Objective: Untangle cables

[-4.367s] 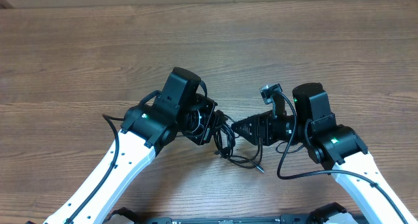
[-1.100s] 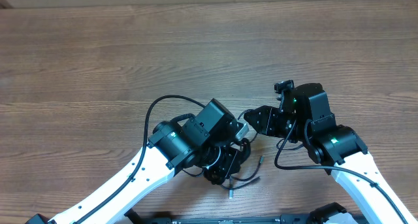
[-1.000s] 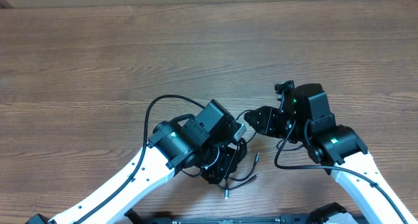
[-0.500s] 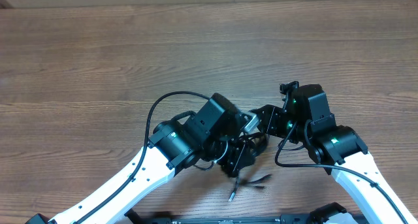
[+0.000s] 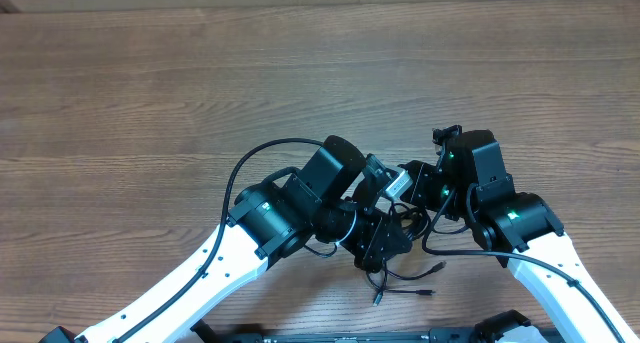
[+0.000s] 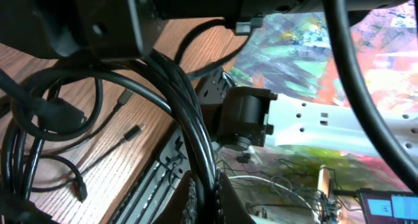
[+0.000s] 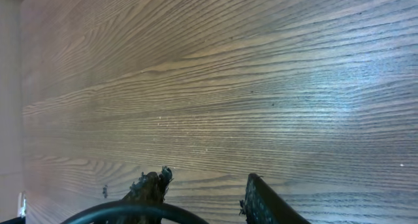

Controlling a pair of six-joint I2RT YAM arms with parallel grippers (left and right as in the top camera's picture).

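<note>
The cables point(image 5: 404, 219) are thin black cords bunched in a knot between my two grippers, with loose plug ends point(image 5: 404, 288) trailing toward the table's front edge. My left gripper point(image 5: 384, 245) is shut on a strand of the bundle. In the left wrist view the jaws point(image 6: 209, 186) pinch the black cords, which loop up and left over the wood, and a small plug point(image 6: 134, 131) lies flat there. My right gripper point(image 5: 408, 183) sits just above the knot. In its wrist view it point(image 7: 208, 178) is open over bare wood, with a black cord point(image 7: 130, 211) curving across the foot of its left finger.
The wooden table point(image 5: 300, 73) stretches far behind both arms. The thick arm cable point(image 5: 250, 158) arcs over my left arm. The table's front edge with a metal rail point(image 6: 157, 178) lies close to the loose ends. My right arm's white link point(image 6: 326, 123) shows at the right of the left wrist view.
My left gripper has swung right and up with the cables, dragging the knot under the right gripper. The loose plug ends slid right along the front. The right arm barely moved.
</note>
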